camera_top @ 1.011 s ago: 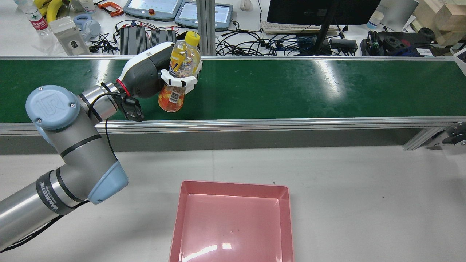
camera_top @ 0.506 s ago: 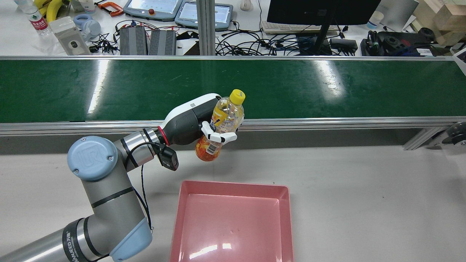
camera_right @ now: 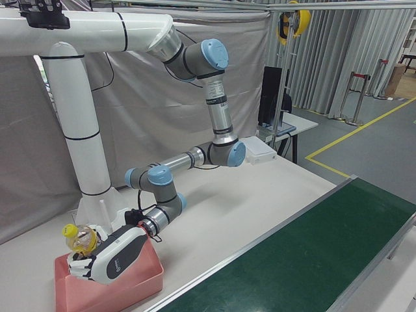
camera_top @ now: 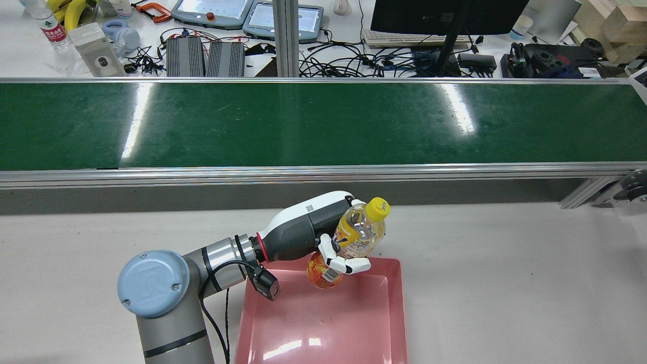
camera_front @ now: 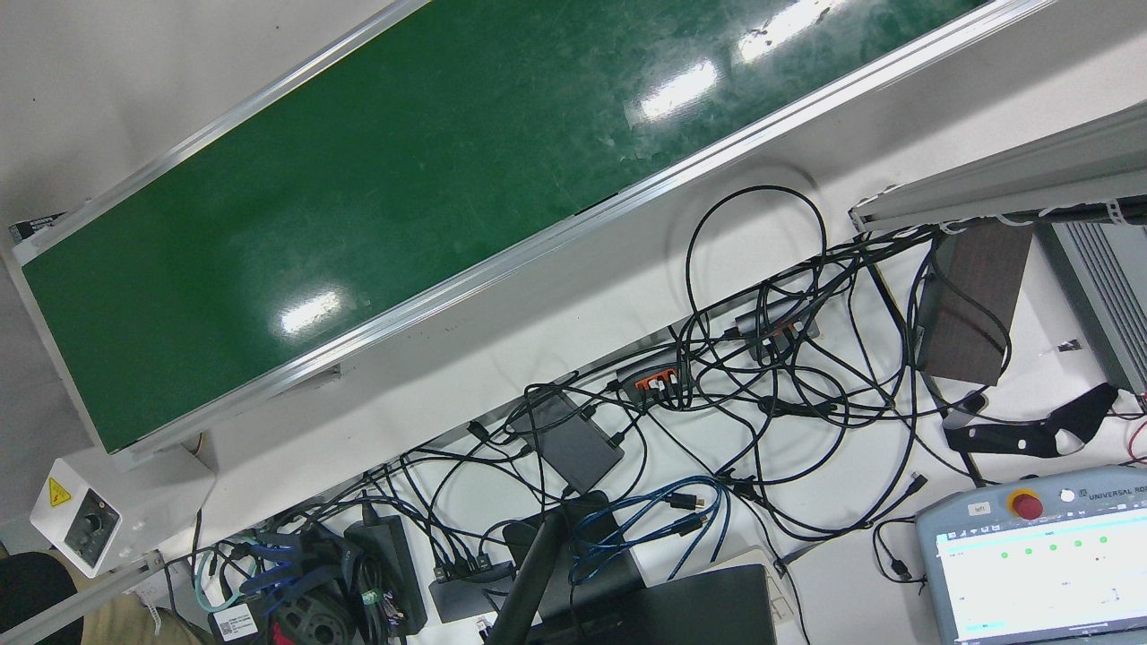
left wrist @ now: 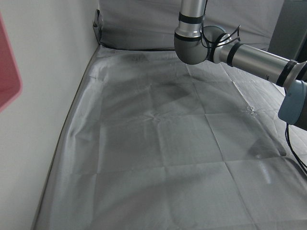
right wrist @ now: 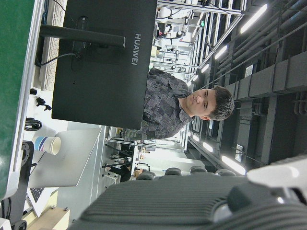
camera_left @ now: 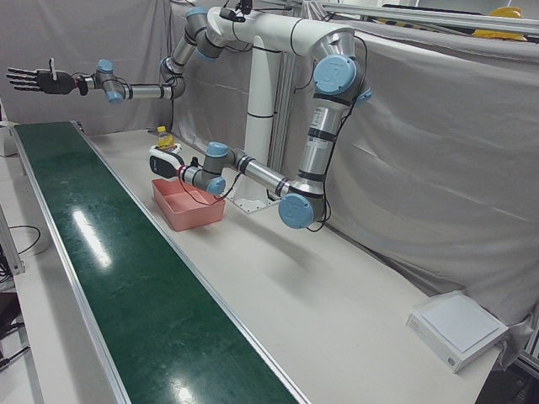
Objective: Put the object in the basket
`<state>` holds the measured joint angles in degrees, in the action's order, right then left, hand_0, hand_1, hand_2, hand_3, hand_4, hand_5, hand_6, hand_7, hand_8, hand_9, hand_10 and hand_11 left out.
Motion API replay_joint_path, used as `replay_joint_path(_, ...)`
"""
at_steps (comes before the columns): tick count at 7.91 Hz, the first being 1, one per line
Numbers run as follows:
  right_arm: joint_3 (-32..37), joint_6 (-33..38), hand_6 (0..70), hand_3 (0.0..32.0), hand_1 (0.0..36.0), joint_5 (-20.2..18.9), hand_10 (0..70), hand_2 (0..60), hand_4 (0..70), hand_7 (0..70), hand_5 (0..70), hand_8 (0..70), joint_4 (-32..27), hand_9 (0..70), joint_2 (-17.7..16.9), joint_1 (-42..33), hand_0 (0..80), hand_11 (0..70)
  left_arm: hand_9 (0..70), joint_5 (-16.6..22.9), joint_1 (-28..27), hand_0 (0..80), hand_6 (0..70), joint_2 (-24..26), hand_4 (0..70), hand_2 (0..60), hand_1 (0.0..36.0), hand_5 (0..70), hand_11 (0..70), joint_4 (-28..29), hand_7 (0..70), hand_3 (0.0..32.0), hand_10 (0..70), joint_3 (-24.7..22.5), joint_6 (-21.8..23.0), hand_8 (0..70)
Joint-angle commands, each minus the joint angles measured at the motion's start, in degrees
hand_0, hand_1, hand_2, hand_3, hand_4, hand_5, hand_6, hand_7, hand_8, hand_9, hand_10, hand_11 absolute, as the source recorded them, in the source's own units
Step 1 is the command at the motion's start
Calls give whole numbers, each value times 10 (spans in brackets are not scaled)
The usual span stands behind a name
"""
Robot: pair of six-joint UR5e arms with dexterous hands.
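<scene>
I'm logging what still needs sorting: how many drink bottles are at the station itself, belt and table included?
1. The juice bottle is held in the left robot hand over the far edge of the pink basket. The green belt carries none.

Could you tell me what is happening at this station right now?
The left hand is holding a yellow-capped drink bottle, tilted, over the far edge of the pink basket. The bottle is not yet set down in it. The green conveyor belt behind carries nothing. The right hand is raised well away at the far end of the belt, fingers spread, holding nothing.
</scene>
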<state>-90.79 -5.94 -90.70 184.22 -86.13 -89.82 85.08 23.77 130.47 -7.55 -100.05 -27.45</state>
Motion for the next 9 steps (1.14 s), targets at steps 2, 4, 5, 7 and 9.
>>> replay_joint_path(2, 0, 0, 0, 0, 0, 0, 0, 0, 0, 0, 0, 0, 0, 0, 0, 0, 0, 0, 565, 0, -16, 483, 336, -10, 491, 150, 79, 546, 698, 21, 616, 0, 494, -8, -8, 391)
replay_joint_path(4, 0, 0, 0, 0, 0, 0, 0, 0, 0, 0, 0, 0, 0, 0, 0, 0, 0, 0, 224, 1, -13, 468, 30, -51, 193, 0, 33, 318, 408, 59, 189, 0, 280, -34, -6, 145)
replay_joint_path(5, 0, 0, 0, 0, 0, 0, 0, 0, 0, 0, 0, 0, 0, 0, 1, 0, 0, 0, 172, 2, -14, 463, 0, -58, 152, 0, 13, 198, 168, 64, 77, 0, 114, -46, -6, 133)
replay_joint_path(7, 0, 0, 0, 0, 0, 0, 0, 0, 0, 0, 0, 0, 0, 0, 0, 0, 0, 0, 104, 2, -13, 458, 0, -59, 129, 0, 0, 98, 80, 65, 40, 0, 54, -47, -6, 81)
replay_joint_path(9, 0, 0, 0, 0, 0, 0, 0, 0, 0, 0, 0, 0, 0, 0, 0, 0, 0, 0, 85, 3, -13, 448, 0, -60, 138, 0, 0, 89, 74, 65, 25, 0, 51, -48, -5, 69)
